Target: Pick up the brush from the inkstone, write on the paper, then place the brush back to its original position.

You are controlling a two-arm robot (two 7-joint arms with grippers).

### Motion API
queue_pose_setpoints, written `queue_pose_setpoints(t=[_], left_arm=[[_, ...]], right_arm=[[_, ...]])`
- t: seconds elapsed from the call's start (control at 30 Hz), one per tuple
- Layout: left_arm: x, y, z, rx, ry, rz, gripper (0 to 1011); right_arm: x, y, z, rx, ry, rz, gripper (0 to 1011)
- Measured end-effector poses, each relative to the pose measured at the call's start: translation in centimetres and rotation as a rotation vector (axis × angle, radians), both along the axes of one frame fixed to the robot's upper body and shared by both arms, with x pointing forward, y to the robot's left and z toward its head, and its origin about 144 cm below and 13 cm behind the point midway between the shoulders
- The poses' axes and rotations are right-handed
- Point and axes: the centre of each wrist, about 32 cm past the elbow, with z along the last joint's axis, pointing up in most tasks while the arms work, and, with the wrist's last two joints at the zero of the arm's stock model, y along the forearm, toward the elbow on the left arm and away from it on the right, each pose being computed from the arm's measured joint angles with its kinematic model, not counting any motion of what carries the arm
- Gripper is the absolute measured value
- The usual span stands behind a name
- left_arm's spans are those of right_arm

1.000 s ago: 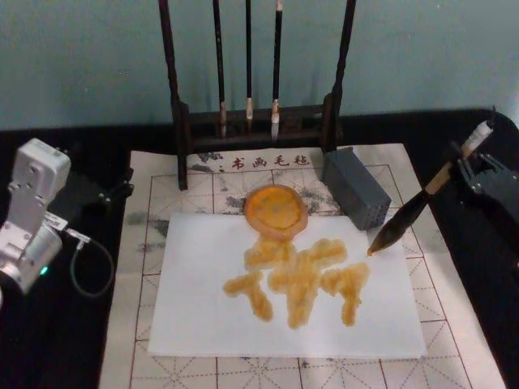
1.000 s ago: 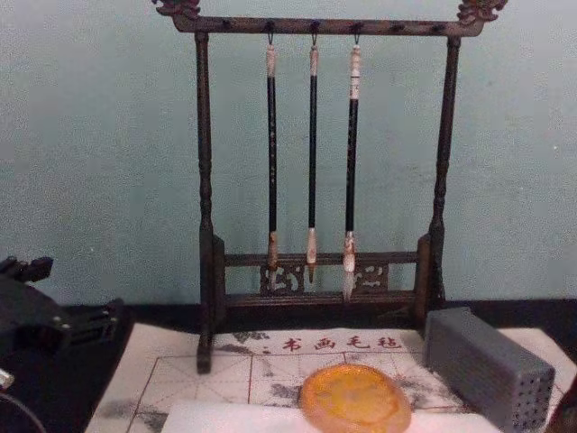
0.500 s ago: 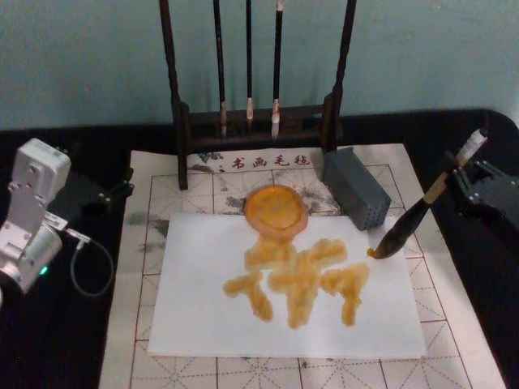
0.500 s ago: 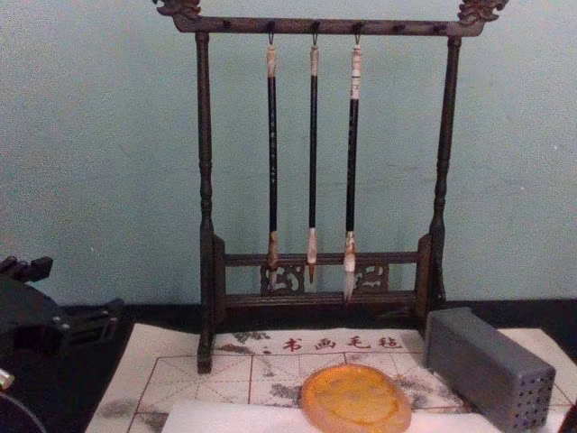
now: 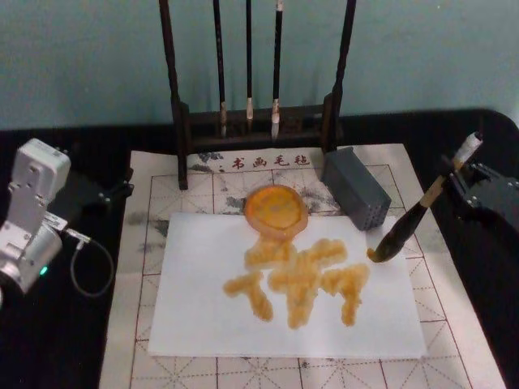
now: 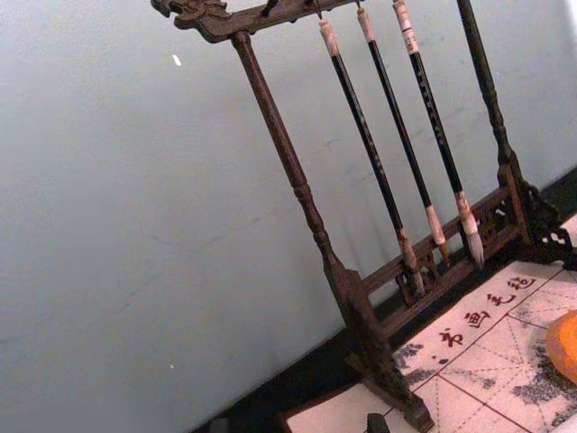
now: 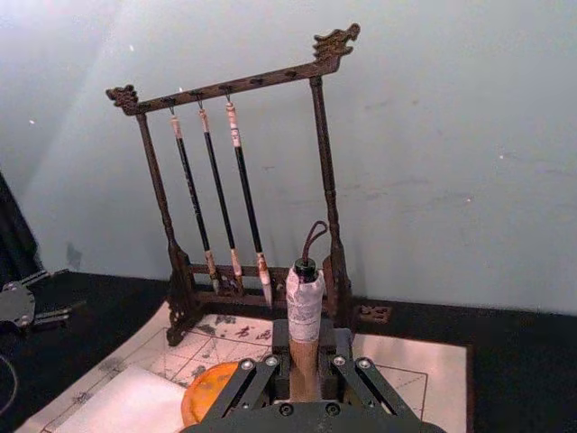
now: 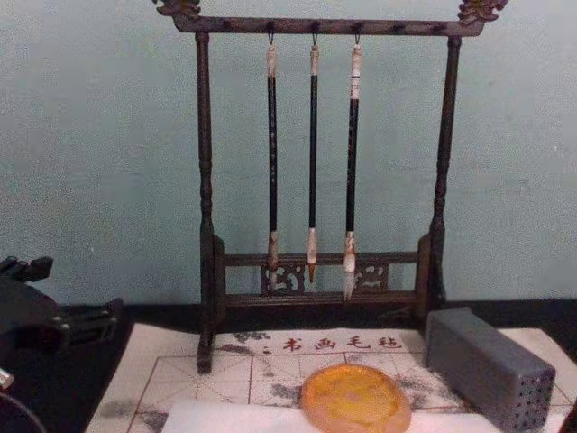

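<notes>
Setting: a pale teal wall behind a black counter. A gridded felt mat lies on it, and a brush stand rises behind the inkstone.
Grip: the fingers of the right gripper are clamped on the brush, high on its tan handle, just under the white cap.
Brush place: well to the right of the inkstone, beyond the grey block. Its dark tip is at the right edge of the paper, nearer the robot than the inkstone. Whether it touches or hangs just above, I cannot tell.
Axis: the long axis is tilted, cap up and away to the right, bristles pointing down and left toward the paper.
Paper: orange strokes spread just in front of the inkstone.
Stage: a stroke looks about to start, so the writing seems next.
Doing it well: once the writing is done, lift the tip clear first, pass above the grey block, keep the tilt, and lower the bristles into the inkstone before letting go.
Idle arm: the left gripper is parked far left of the inkstone.
</notes>
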Motion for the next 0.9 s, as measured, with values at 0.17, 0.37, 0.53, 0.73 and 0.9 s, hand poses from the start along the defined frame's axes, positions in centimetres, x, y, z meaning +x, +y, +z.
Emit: queue_pose_setpoints(t=[0.17,0.37,0.53,0.73,0.9], left_arm=[[0.00,0.00,0.00,0.000,0.000,0.000,1001],[0.00,0.00,0.00,0.000,0.000,0.000,1001],[0.00,0.00,0.00,0.000,0.000,0.000,1001],[0.00,0.00,0.00,0.000,0.000,0.000,1001],[0.00,0.00,0.00,0.000,0.000,0.000,1001]], right_arm=[[-0.02,-0.01,0.08,-0.003,-0.001,0.006,197],[0.01,0.03,0.15,0.000,-0.006,0.008,197],[0.20,0.11,0.26,0.006,-0.014,0.007,198],[0.48,0.25,0.30,0.009,-0.019,0.013,197],[0.74,0.39,0.23,0.010,-0.020,0.021,197]])
